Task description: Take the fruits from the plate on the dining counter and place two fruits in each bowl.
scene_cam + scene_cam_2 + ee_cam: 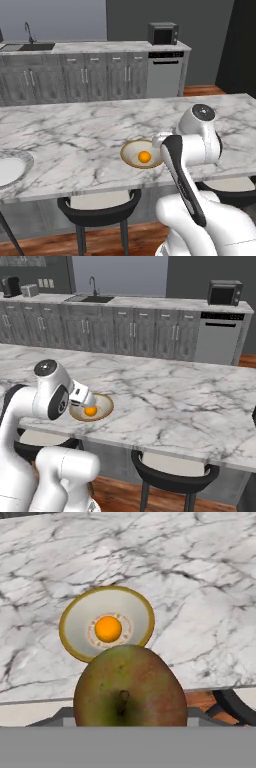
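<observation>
My gripper point(129, 719) is shut on an olive-brown fruit point(130, 687) with a reddish blush, which hides the fingertips in the hand view. Just beyond it the pale tan bowl point(70, 619) stands on the dining counter point(75, 135) with one bright orange fruit point(108, 628) at its centre. The left base view shows the same bowl point(127, 150) and orange fruit point(144, 157) next to my arm, near the counter's front edge. My hand hangs at the left rim of the bowl point(106, 406) in the right base view, above the orange fruit point(90, 411). The white plate point(25, 160) lies far left.
Dark stools point(100, 202) point(175, 466) stand under the counter's front edge. Behind the counter runs a grey-cabinet worktop with a sink point(92, 298) and a microwave point(163, 33). Bare marble stretches to both sides of the bowl.
</observation>
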You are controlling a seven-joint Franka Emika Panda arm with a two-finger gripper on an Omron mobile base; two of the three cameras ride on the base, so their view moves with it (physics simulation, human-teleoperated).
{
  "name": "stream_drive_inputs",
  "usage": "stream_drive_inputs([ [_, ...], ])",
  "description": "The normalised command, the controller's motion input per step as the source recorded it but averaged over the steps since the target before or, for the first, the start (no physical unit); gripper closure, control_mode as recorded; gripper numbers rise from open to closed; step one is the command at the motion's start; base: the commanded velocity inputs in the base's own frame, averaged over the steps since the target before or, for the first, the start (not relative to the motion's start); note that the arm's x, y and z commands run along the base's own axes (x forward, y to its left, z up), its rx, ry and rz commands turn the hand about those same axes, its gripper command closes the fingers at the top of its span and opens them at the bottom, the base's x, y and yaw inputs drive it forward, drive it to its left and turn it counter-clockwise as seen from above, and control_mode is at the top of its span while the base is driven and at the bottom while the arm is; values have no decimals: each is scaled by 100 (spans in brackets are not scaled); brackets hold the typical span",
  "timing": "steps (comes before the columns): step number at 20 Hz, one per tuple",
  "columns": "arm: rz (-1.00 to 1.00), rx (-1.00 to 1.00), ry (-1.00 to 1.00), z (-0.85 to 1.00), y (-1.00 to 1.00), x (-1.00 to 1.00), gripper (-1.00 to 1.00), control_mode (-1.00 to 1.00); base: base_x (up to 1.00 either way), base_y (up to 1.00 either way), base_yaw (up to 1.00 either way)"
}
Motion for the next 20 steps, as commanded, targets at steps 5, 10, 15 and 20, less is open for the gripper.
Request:
stream_drive_inputs([
  [5, 0, 0, 12, -2, 0, 100, 100, -100, 0, 0, 0],
  [10, 0, 0, 10, -15, 0, 94, 100, -100, 0, 0, 0],
  [15, 1, 0, 16, -61, 11, 64, 100, -100, 0, 0, 0],
  [20, 7, 0, 18, -54, 4, -7, 100, -100, 0, 0, 0],
])
